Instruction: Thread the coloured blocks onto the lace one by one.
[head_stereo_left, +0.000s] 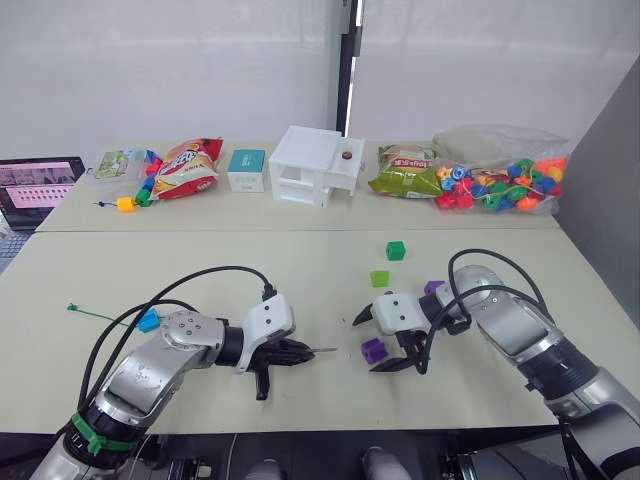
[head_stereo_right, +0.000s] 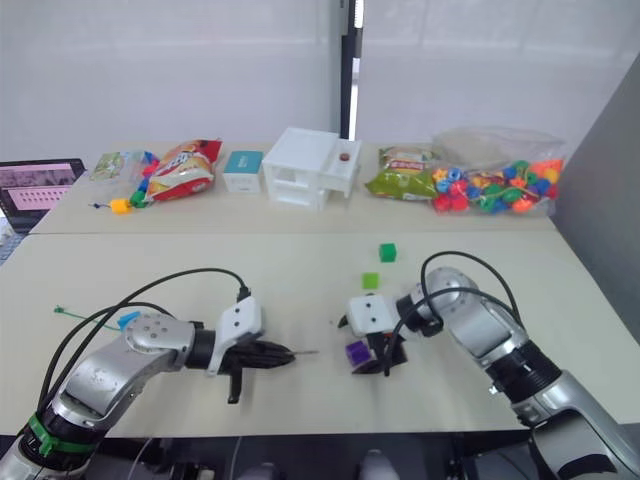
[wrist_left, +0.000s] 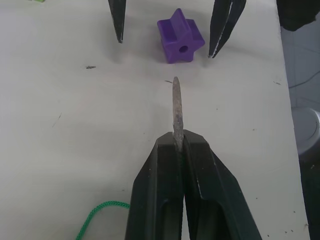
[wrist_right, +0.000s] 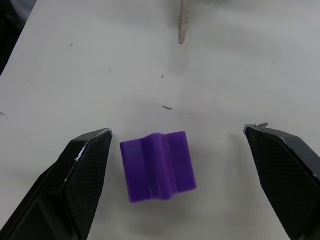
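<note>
My left gripper (head_stereo_left: 300, 352) is shut on the lace's stiff pale tip (wrist_left: 176, 102), which points at a purple block (head_stereo_left: 373, 350) lying on the table. My right gripper (wrist_right: 177, 131) is open, one finger on each side of that purple block (wrist_right: 158, 165) and clear of it. The green cord (wrist_left: 100, 215) trails back under my left arm to its far end (head_stereo_left: 85, 311), passing a light blue block (head_stereo_left: 149, 321). Two green blocks (head_stereo_left: 396, 250) (head_stereo_left: 379, 278) and a second purple block (head_stereo_left: 433, 287) lie behind my right gripper.
The back table holds snack bags (head_stereo_left: 188, 167), a small teal box (head_stereo_left: 246, 169), a white box (head_stereo_left: 315, 165), a clear bag of mixed beads (head_stereo_left: 500, 182) and a short bead string with a yellow cube (head_stereo_left: 126, 204). A laptop (head_stereo_left: 38, 190) sits at the far left.
</note>
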